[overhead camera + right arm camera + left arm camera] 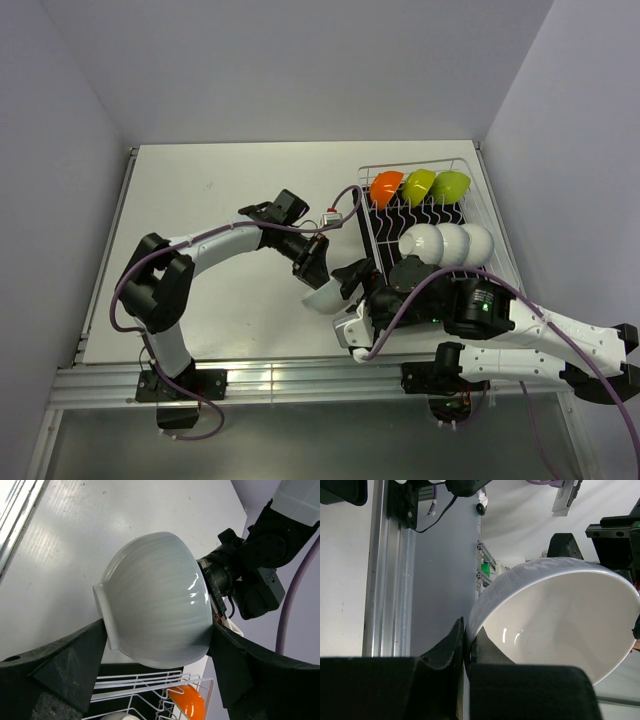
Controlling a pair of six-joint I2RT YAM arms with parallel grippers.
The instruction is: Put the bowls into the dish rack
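Bowls fill two rows of the dish rack (385, 225) at the upper right of the overhead view. The far row holds an orange bowl (386, 188) and two lime green bowls (419, 186) (451, 185). The row below holds three white bowls (421, 243) (452, 242) (478, 243), each on edge between the wire prongs.

A seventh white bowl (322, 298) sits near the frame's centre, just off the rack's lower left corner. It is tipped on its side between the two arms. The left gripper (465, 645) is clenched on its rim, one finger inside and one outside. The right gripper (157, 630) straddles the bowl's outside with its jaws spread wide. Whether its pads press on the bowl cannot be told.

Left of and above this bowl, the white tabletop (220, 190) runs broad to its edges. An aluminium rail (250, 378) lines the bottom edge. Pale grey walls (300, 60) close in on the left, top and right, and the rack's right side stands near the right wall.

The held bowl is glossy, with faint ribs outside, a short foot ring and a smooth inside.
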